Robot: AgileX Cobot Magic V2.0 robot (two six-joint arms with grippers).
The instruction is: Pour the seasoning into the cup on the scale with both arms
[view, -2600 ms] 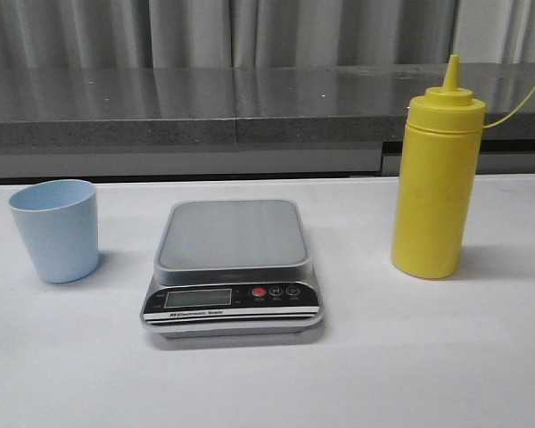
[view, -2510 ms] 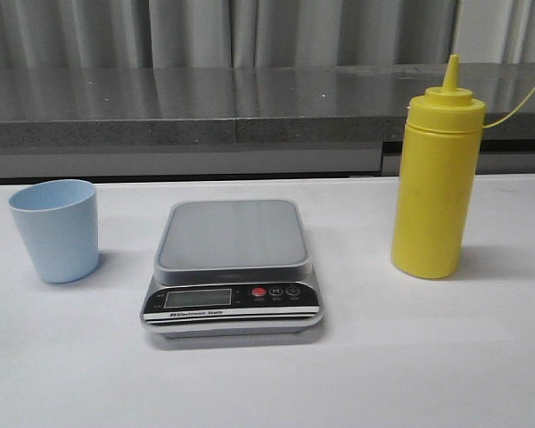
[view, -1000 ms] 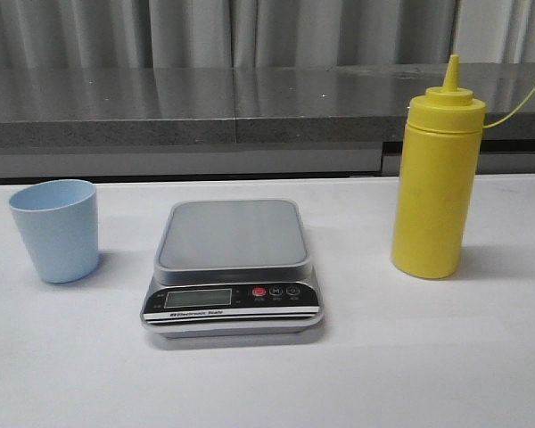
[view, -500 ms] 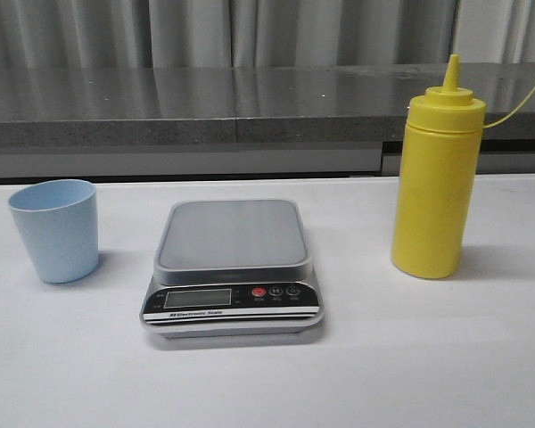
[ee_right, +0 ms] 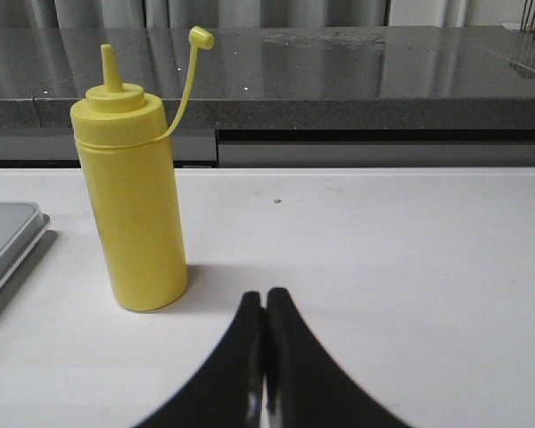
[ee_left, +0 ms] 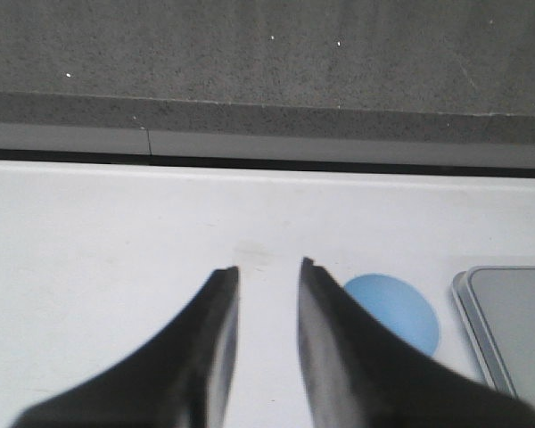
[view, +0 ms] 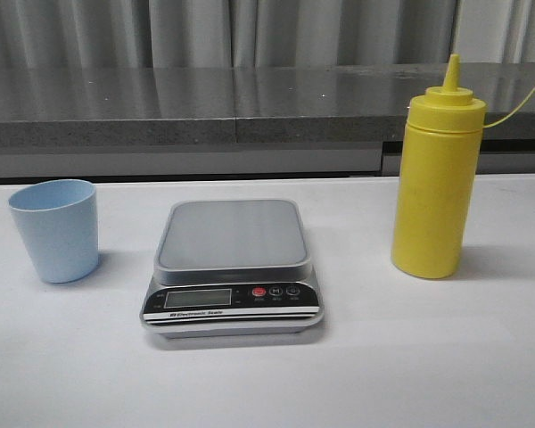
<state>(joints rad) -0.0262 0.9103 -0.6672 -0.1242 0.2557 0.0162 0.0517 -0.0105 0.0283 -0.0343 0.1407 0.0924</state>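
Left gripper (ee_left: pixel 267 272) slightly parted, right gripper (ee_right: pixel 266 299) fingertips pressed together

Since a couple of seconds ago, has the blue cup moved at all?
No. In the front view the cup stands in the same spot on the table, left of the scale and apart from it, with the same gap between them as before.

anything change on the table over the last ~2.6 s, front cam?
Nothing visibly changed. The cup stands on the table left of the scale, not on it, and the seasoning bottle stands upright to the right, all where they were. No hand enters the front view. In the wrist views, the left hand is open and the right hand shut, neither holding anything.
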